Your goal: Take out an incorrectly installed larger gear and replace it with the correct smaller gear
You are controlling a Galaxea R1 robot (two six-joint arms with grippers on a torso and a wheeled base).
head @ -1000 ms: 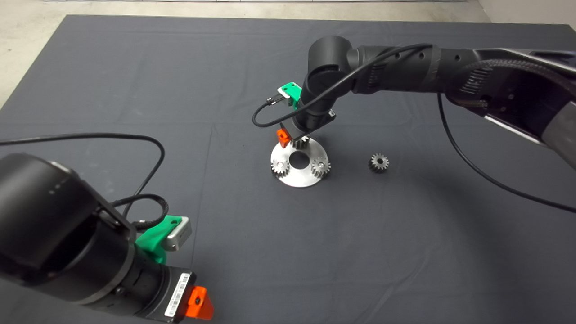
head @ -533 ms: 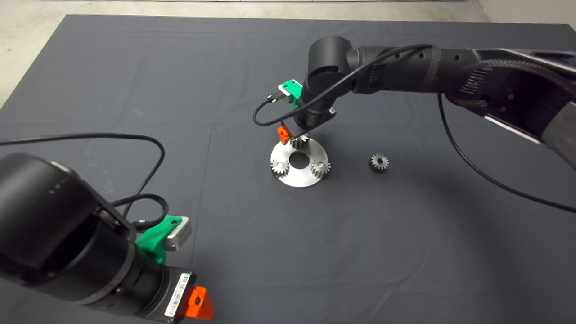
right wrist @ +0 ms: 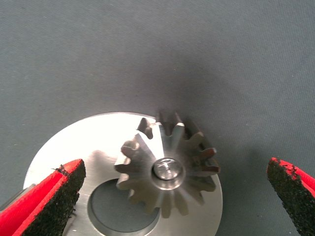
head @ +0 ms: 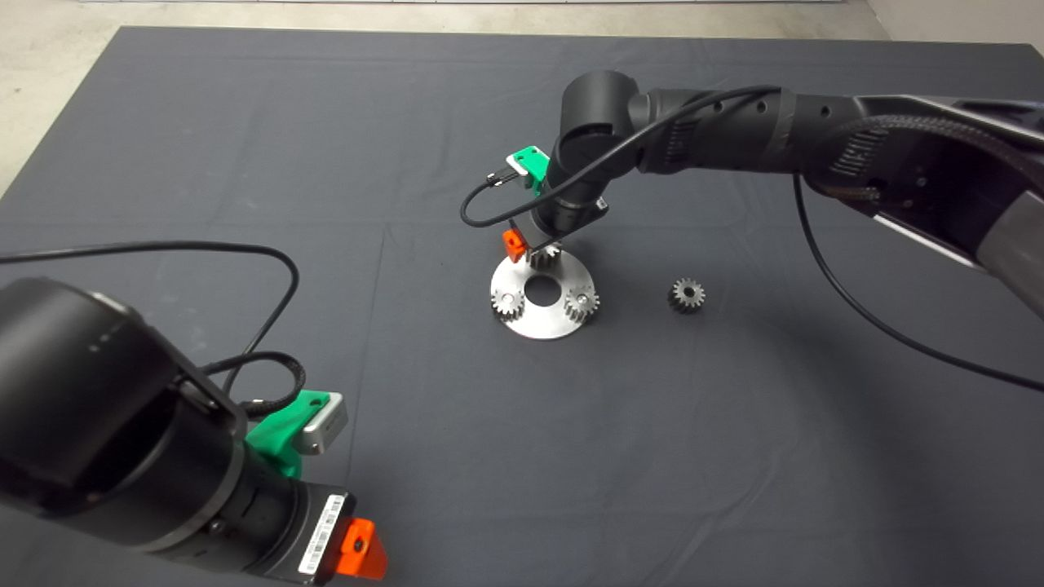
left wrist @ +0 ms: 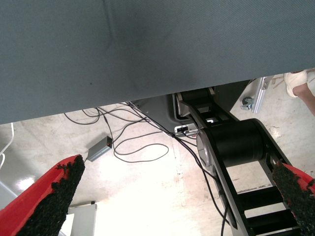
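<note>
Light falls evenly from above on the mat [head: 245, 122], with soft, weak shadows beside the plate [head: 541, 324] and under the right arm [head: 734, 130]. The plate shines bright; in the right wrist view its face [right wrist: 64, 147] glares almost white next to the gear [right wrist: 167, 169], whose teeth stay sharp. In the left wrist view the floor [left wrist: 147, 196] beyond the mat is washed out by glare

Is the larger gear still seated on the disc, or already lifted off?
Still seated. The larger gear sits on the disc, a pin end showing in its centre hole. The right gripper straddles it, open, fingers apart from the teeth.
</note>
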